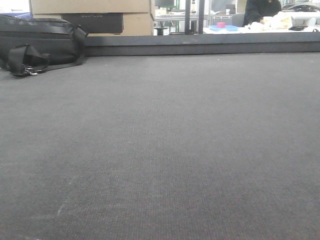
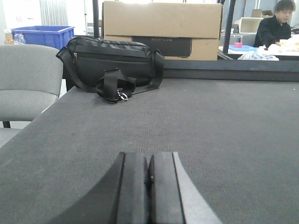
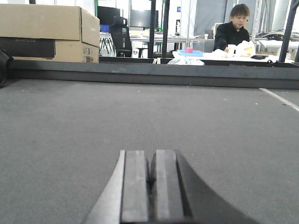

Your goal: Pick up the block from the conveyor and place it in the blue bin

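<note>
No block shows on the dark grey conveyor belt (image 1: 165, 150) in any view. A blue bin (image 2: 43, 35) stands beyond the belt's far left, behind a grey chair, in the left wrist view. My left gripper (image 2: 149, 156) is shut and empty, low over the belt. My right gripper (image 3: 153, 154) is shut and empty, also low over the belt. Neither gripper shows in the front view.
A black strap bag (image 2: 112, 63) lies at the belt's far left corner, also in the front view (image 1: 35, 42). A cardboard box (image 2: 161, 28) stands behind it. A grey chair (image 2: 25, 79) is left of the belt. A raised rail (image 3: 154, 72) bounds the far edge. A person (image 3: 233, 32) sits at a table beyond.
</note>
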Action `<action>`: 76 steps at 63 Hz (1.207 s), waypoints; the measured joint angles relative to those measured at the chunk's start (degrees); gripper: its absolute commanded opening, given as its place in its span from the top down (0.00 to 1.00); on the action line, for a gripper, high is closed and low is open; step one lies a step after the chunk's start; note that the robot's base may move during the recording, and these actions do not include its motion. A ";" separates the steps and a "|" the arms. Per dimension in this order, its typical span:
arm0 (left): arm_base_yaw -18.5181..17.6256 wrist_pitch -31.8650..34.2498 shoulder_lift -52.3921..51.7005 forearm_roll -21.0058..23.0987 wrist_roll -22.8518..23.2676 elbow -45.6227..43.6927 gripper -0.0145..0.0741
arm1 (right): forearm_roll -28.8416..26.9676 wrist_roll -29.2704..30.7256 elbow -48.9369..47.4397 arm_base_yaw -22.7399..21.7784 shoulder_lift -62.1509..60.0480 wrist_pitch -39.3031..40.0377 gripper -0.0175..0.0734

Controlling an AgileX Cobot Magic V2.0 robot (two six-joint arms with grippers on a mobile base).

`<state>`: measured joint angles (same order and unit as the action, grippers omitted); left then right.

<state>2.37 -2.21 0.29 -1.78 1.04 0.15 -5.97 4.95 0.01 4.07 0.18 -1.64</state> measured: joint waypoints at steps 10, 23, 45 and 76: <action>0.00 0.79 0.00 0.00 0.00 -0.37 0.96 | 0.00 0.00 0.00 0.00 0.00 3.35 0.99; 0.00 -12.74 0.22 0.00 0.00 -12.89 0.96 | 0.00 0.00 -11.77 0.00 -0.13 -6.77 0.99; 0.00 -39.11 24.78 1.17 0.00 -41.87 0.96 | -0.13 0.00 -37.39 0.00 20.44 -35.50 0.99; 0.00 -58.37 61.41 1.30 0.00 -57.55 0.96 | -0.36 0.00 -54.25 0.00 56.17 -63.12 0.99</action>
<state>2.37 -60.58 61.70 -0.48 1.04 -57.40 -6.33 4.95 -54.24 4.07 56.35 -64.76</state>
